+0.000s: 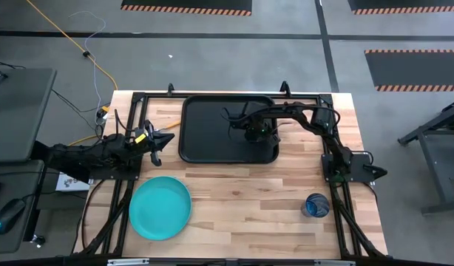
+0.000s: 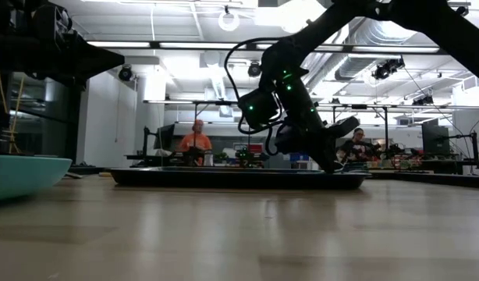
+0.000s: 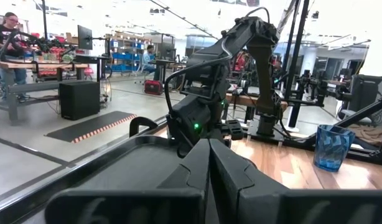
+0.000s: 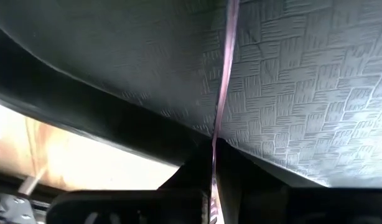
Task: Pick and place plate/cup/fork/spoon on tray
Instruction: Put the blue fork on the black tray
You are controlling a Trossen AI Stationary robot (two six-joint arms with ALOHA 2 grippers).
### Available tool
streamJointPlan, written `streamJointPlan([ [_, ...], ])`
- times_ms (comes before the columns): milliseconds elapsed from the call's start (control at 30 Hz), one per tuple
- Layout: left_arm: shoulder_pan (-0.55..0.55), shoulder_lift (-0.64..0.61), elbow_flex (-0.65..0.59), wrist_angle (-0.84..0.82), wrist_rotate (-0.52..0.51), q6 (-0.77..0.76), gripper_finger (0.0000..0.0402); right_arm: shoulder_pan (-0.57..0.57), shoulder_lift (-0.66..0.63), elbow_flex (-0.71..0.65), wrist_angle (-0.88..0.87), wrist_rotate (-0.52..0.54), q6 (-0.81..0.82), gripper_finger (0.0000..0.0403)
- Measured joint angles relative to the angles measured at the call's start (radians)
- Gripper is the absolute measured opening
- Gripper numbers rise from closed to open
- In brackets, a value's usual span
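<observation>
My right gripper (image 1: 251,134) reaches down over the middle right of the black tray (image 1: 194,148) and is shut on a thin pink utensil (image 4: 227,56). It shows edge-on, so I cannot tell whether it is the fork or the spoon. The turquoise plate (image 1: 160,207) lies flat on the table near the front left. The blue cup (image 1: 316,205) stands upright at the front right. My left gripper (image 1: 162,139) waits shut and level at the table's left, just beside the tray's left rim. My right gripper pinches one end of the pink utensil (image 4: 216,140) between its two fingers. The fingers slant down toward the table's right side. The utensil runs on ahead of them along the tray's patterned floor (image 4: 315,93). Whether its far end rests on that floor I cannot tell.
The tray has a low raised rim (image 2: 185,178) and sits at the table's far middle. The plate's edge (image 2: 21,176) rises at the near left in the low view. Dark frame rails run along the table's left and right sides. People sit at benches beyond the table.
</observation>
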Motion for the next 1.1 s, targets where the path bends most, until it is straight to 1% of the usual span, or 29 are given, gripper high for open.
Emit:
streamJointPlan([
  [200, 0.0, 0.0, 0.0, 0.0, 0.0, 0.0, 0.0003, 0.005, 0.0, 0.0, -0.022, 0.091, -0.03, 0.0],
  [300, 0.0, 0.0, 0.0, 0.0, 0.0, 0.0, 0.0003, 0.006, -0.023, 0.0, -0.031, 0.095, -0.034, 0.0],
  [433, 0.0, 0.0, 0.0, 0.0, 0.0, 0.0, 0.0003, 0.007, -0.088, 0.0, -0.029, 0.108, 0.004, 0.0],
  [767, 0.0, 0.0, 0.0, 0.0, 0.0, 0.0, 0.0003, 0.054, -0.317, -0.001, 0.119, -0.031, 0.079, 0.0],
  [933, 0.0, 0.0, 0.0, 0.0, 0.0, 0.0, 0.0003, 0.087, -0.422, -0.01, 0.154, -0.071, 0.132, 0.0],
  [1033, 0.0, 0.0, 0.0, 0.008, 0.0, -0.001, 0.0003, 0.105, -0.484, -0.04, 0.175, -0.094, 0.161, 0.0],
  [1100, 0.0, 0.0, 0.0, 0.011, 0.0, 0.0, 0.0003, 0.116, -0.532, -0.087, 0.198, -0.12, 0.172, 0.0],
])
